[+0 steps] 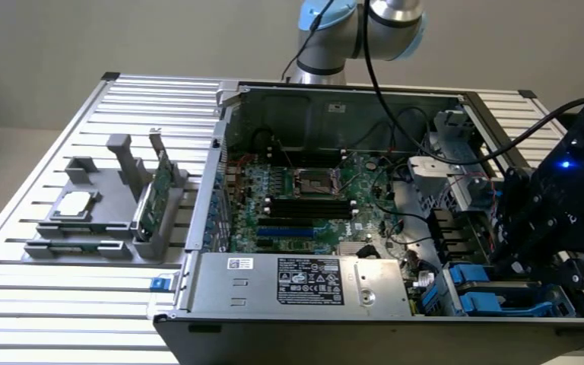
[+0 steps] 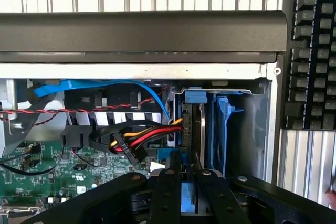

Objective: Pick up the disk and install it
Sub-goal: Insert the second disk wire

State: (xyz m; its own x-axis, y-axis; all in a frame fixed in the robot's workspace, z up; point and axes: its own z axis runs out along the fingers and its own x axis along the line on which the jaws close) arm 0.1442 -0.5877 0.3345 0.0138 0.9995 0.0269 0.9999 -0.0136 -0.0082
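Observation:
The disk [image 2: 192, 129] stands on edge in the drive bay at the corner of the open computer case [image 1: 211, 175], its blue carrier tab [image 2: 195, 96] towards the case wall. My gripper [image 2: 190, 176] reaches down into that bay, one black finger [image 2: 170, 182] on each side of the disk's near end, pressed against it. In the exterior view the gripper [image 1: 520, 268] hangs over the bay at the case's right front corner, above blue carriers [image 1: 480, 293].
A second blue carrier [image 2: 223, 129] sits beside the disk. Red, yellow and black cables [image 2: 139, 141] and the motherboard [image 1: 303, 198] lie close by. A grey fixture on the exterior view's left holds a silver chip [image 1: 74, 204] and a green card [image 1: 150, 199].

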